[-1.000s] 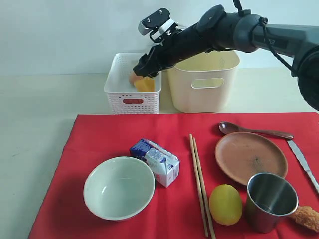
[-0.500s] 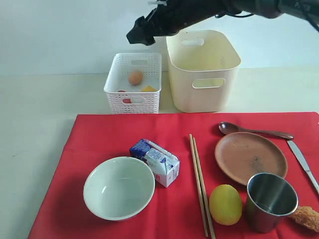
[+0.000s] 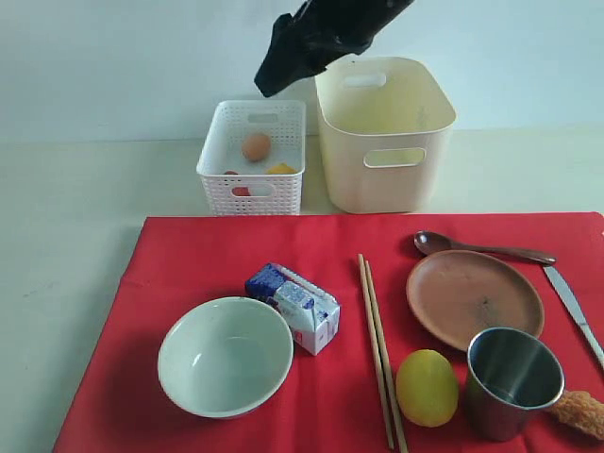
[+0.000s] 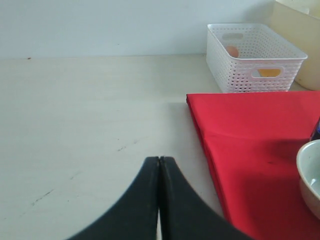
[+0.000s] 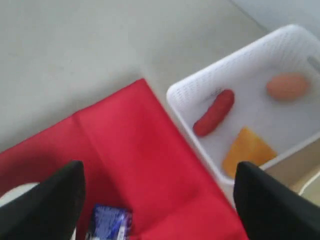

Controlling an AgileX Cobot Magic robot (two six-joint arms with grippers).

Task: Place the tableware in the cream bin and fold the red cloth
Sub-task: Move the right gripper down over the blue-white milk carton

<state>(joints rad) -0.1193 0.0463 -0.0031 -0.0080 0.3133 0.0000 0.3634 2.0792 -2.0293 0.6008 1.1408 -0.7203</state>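
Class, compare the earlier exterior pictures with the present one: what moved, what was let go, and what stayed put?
The right gripper rose out of the white basket and now hangs above it, fingers open and empty. The cheese slice it left behind lies in the basket near the egg. The pale green bowl, brown plate, steel cup, chopsticks, milk carton and lemon on the red cloth have not moved.

Matt red cloth (image 3: 189,255), shiny steel cup (image 3: 514,382), wooden chopsticks (image 3: 379,349)
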